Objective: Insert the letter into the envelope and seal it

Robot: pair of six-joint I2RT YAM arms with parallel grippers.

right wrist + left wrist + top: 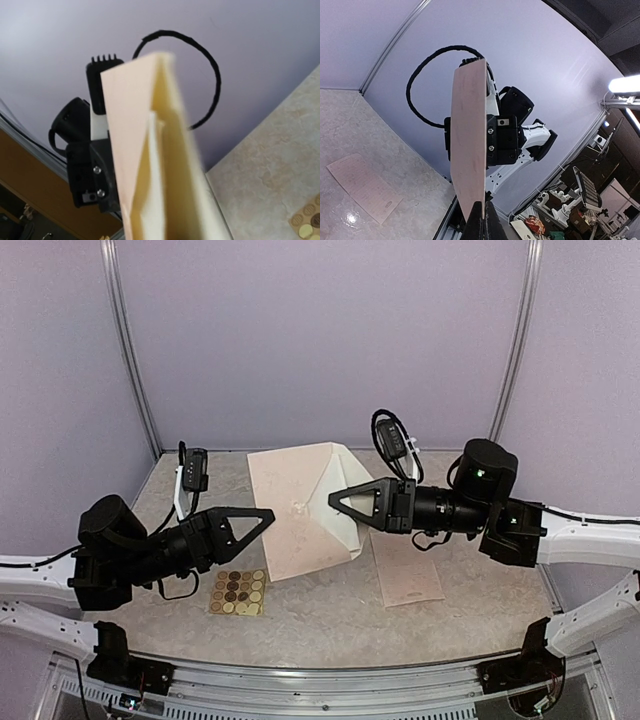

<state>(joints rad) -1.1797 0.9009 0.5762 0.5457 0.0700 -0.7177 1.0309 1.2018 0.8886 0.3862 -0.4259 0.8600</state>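
Since the envelope [297,508] must be opened before anything can go in, it is off the desk [330,625] and held up between the two arms, over the middle of the work area.

Left fingers [262,513]: fully closed, pinching the envelope's left edge. The left wrist view shows the paper edge-on, rising straight out of the closed tips.

Right fingers [338,501]: also closed, on the opposite side, at the fold where the paler triangular flap begins. The right wrist view is blurred but shows a pink outer face and a cream inner face parting in a narrow wedge.

Reading: a two-point hold keeps the thin paper taut, whereas one grip alone would likely let it droop. The grip near the flap fold probably keeps the flap back and the mouth reachable. Cannot tell how wide the pocket gapes.

Letter [408,576]: flat on the desk, printed lines up, to the right of the envelope and under the right arm's wrist. It is apart from the envelope and neither arm touches it. Not inserted yet.

Sticker sheet [238,592]: flat on the desk by the left arm, presumably parked there for the seal.

Judgement: task is at an early stage. Both arms are occupied, so one must let go to fetch the letter. Risk: the envelope, held at one edge only, flops or slips.
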